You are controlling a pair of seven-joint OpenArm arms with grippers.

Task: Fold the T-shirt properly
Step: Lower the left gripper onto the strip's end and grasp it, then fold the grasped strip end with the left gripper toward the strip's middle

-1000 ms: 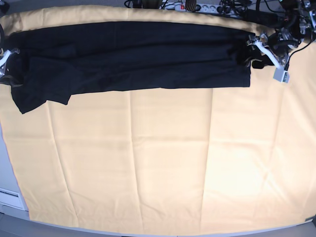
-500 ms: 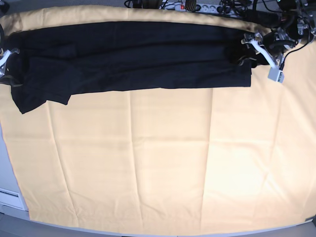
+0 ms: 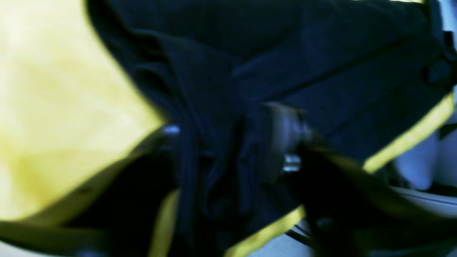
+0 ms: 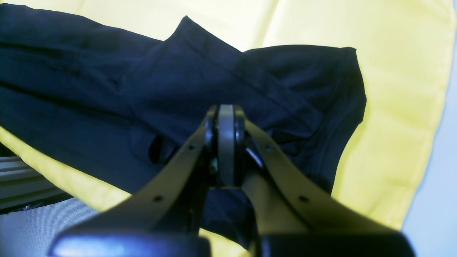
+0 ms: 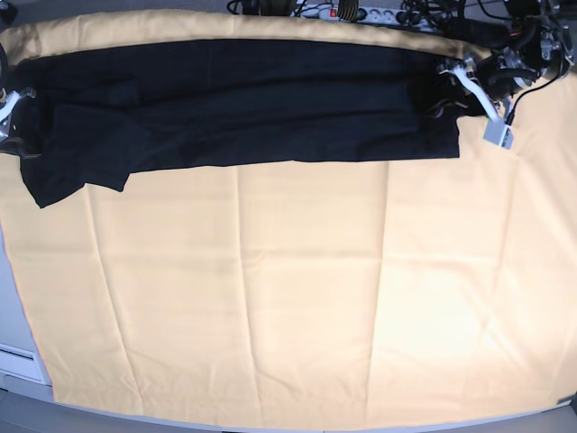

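While the black T-shirt (image 5: pixel 243 104) lies stretched along the far edge of the yellow cloth (image 5: pixel 297 298), the right gripper (image 4: pixel 226 142) has its jaws closed and empty above the left end; the left gripper's (image 5: pixel 451 90) jaws meet bunched fabric, grip unclear.

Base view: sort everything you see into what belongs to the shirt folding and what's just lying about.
Part of the job:
- T-shirt, black, stretched along the far edge
- right gripper, fingers shut and empty above the T-shirt
- left gripper, at the shirt's other end

Just lying about:
- yellow cloth underneath
- power strip and cables behind
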